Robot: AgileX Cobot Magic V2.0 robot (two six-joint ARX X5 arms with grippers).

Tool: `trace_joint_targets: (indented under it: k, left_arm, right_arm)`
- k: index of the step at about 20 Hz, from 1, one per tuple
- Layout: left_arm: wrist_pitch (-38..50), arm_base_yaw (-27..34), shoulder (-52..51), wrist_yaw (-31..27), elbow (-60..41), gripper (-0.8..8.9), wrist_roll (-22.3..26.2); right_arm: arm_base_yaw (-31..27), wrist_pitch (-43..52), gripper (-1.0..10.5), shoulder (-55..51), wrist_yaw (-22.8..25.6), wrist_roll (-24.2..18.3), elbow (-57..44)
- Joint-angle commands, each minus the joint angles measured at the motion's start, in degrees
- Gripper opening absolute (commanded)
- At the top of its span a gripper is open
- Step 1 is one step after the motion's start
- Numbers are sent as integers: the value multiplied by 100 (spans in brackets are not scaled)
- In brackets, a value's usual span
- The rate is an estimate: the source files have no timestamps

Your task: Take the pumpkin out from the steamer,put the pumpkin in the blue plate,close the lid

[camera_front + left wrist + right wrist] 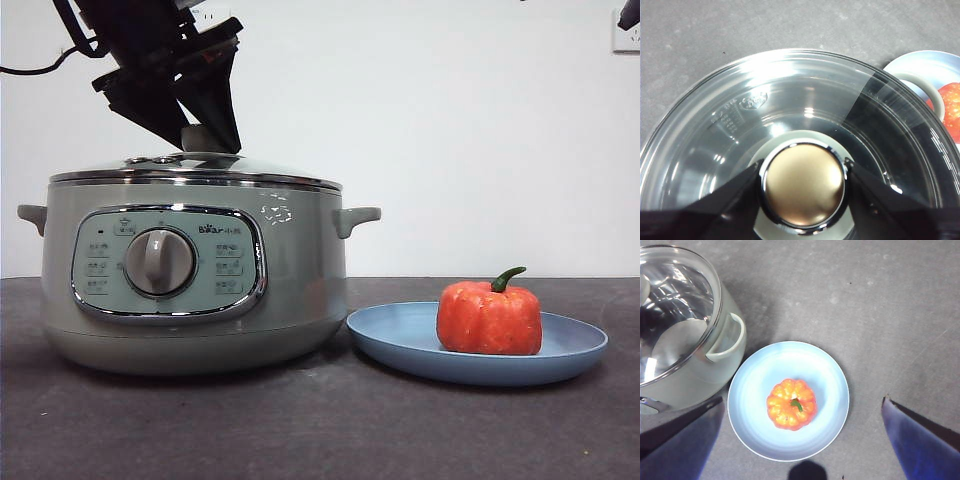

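The glass lid (200, 165) sits closed on the sage-green steamer (300, 260). My left gripper (210, 135) comes down from the upper left and its jaws are opening around the lid's round knob (804, 184), one jaw on each side. The orange-red pumpkin (488, 318) stands upright on the blue plate (400, 335) just right of the steamer. My right gripper (802, 400) is open and empty, high above the plate (755, 390) and pumpkin (791, 404). In the front view it shows only as a black tip (628, 15) at the top right corner.
The steamer's right side handle (357, 217) reaches out over the plate's left rim. A dark grey table (320, 430) carries everything, with a white wall behind. A wall socket (625, 35) is at the top right.
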Motion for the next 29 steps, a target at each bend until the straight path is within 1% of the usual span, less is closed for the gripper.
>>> trace_joint_targets:
  k: [1,3,4,8,9,10,12,13,15,18,21,22,25,29]
  left_arm:
    - [-74,-4,66,7,0,377,7]
    - [-90,-4,9,15,2,377,-46]
    - [-98,-4,-35,15,2,377,-46]
    - [-400,-4,-481,20,2,371,-87]
    - [-542,-4,-632,17,2,331,-87]
    - [-686,-4,-789,20,2,245,-87]
    - [-988,-4,-1145,26,2,9,-85]
    - [-1084,-4,-1327,24,2,-6,-85]
    - [-1102,-13,-1687,26,-13,-8,-85]
    - [-962,-63,-2249,-4,-249,-8,-90]
    - [-203,-85,-3047,-28,-1141,-8,-254]
    - [105,-85,-3364,-155,-1561,-8,-350]
    - [833,-85,-4369,-426,-2863,-8,-566]
    - [1156,-85,-4905,-446,-3436,-8,-664]
  right_arm:
    - [-2,9,554,-9,-4,15,-57]
    - [-2,11,552,-11,-4,13,-57]
    - [-2,13,530,-26,-4,11,-57]
    - [0,26,526,-127,-9,-15,-57]
    - [0,57,508,-153,-11,-15,-57]
    - [0,107,405,-195,-13,-17,-57]
    - [11,197,72,-315,-44,-168,-59]
    - [11,289,-24,-389,-46,-219,-76]
    - [15,691,-11,-638,-46,-223,-282]
    - [15,1604,-11,-1213,-39,-168,-1139]
    - [17,2660,-11,-1794,-46,164,-2262]
    - [42,2962,-11,-1937,-48,286,-2605]
    - [271,3722,-11,-2306,-44,356,-3493]
    - [437,3893,-9,-2393,-9,358,-3668]
